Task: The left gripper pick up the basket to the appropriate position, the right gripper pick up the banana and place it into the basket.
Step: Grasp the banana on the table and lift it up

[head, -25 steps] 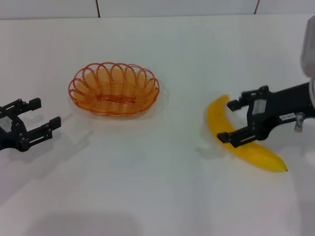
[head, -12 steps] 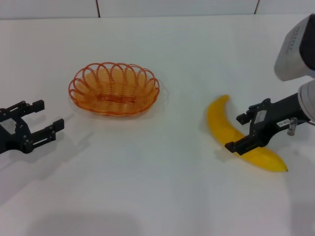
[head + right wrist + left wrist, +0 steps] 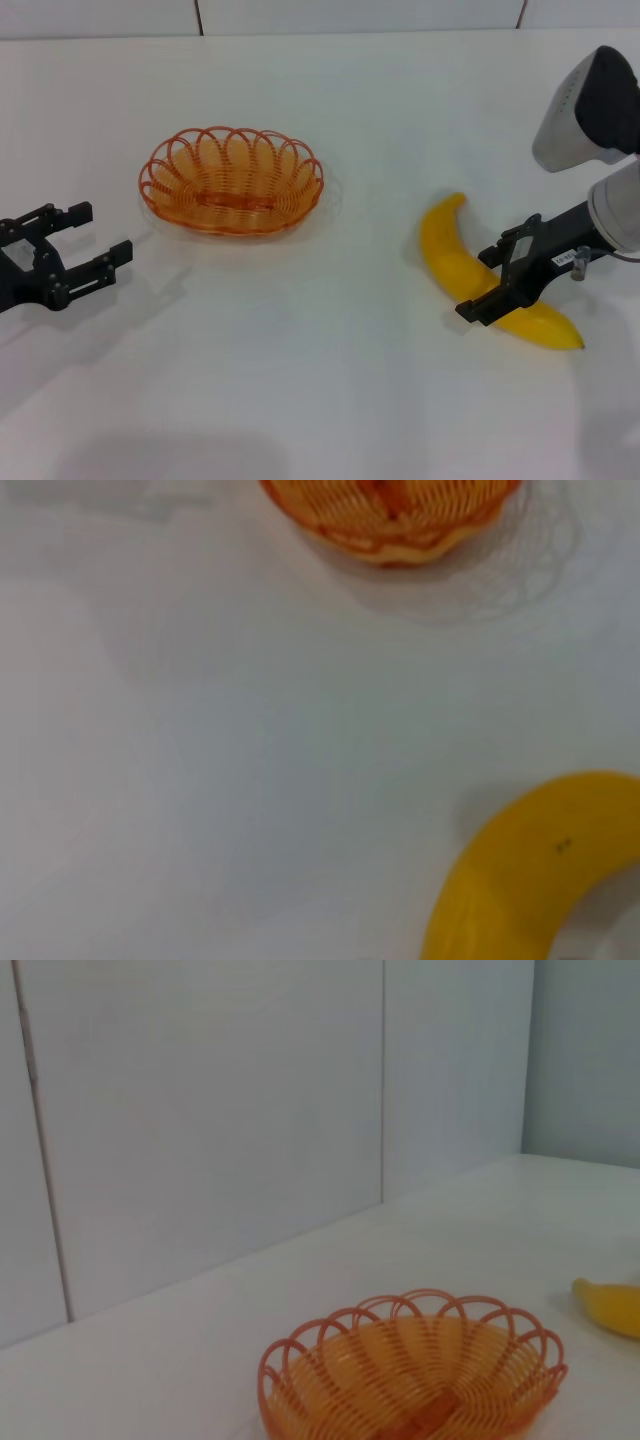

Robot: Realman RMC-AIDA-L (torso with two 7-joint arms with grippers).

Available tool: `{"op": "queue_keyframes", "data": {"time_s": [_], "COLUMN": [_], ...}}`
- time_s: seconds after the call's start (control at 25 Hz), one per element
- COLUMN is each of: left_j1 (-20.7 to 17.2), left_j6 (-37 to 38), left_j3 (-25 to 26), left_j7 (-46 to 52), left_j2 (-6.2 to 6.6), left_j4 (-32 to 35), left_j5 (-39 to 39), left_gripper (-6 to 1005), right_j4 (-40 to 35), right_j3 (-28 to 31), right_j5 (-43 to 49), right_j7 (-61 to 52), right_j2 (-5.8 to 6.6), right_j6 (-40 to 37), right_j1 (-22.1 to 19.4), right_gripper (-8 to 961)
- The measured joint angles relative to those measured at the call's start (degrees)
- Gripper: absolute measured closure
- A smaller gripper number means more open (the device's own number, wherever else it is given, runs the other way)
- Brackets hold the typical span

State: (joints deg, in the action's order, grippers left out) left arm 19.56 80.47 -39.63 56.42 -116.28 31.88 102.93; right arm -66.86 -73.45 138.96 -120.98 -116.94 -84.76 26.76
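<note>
While right end effector (image 3: 498, 283) straddles banana (image 3: 455, 262) spread, left end effector (image 3: 82, 246) spread beside empty basket (image 3: 232, 181).

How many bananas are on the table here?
1. The banana lies on the table's right side, the right gripper around its middle. None in the basket.
</note>
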Motion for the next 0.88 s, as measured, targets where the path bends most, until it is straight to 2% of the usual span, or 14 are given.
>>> {"op": "queue_keyframes", "data": {"time_s": [0.28, 0.48, 0.68, 0.88], "left_j1": [0.1, 0.1, 0.1, 0.1], "left_j6": [0.0, 0.0, 0.0, 0.0], "left_j3": [0.0, 0.0, 0.0, 0.0], "left_j7": [0.0, 0.0, 0.0, 0.0], "left_j2": [0.0, 0.0, 0.0, 0.0], "left_j4": [0.0, 0.0, 0.0, 0.0], "left_j5": [0.0, -0.1, -0.1, -0.2], "left_gripper": [258, 258, 258, 258], "right_j4": [2.7, 2.9, 2.9, 2.9], "right_j3": [0.0, 0.3, 0.8, 0.8], "right_j5": [0.6, 0.6, 0.4, 0.5], "right_j7": [0.0, -0.1, -0.6, -0.8], "right_j2": [-0.04, -0.04, 0.01, 0.1], "right_j6": [1.3, 1.4, 1.3, 0.9], "right_j1": [1.4, 1.9, 1.9, 2.1], "right_gripper": [52, 101, 223, 422]}}
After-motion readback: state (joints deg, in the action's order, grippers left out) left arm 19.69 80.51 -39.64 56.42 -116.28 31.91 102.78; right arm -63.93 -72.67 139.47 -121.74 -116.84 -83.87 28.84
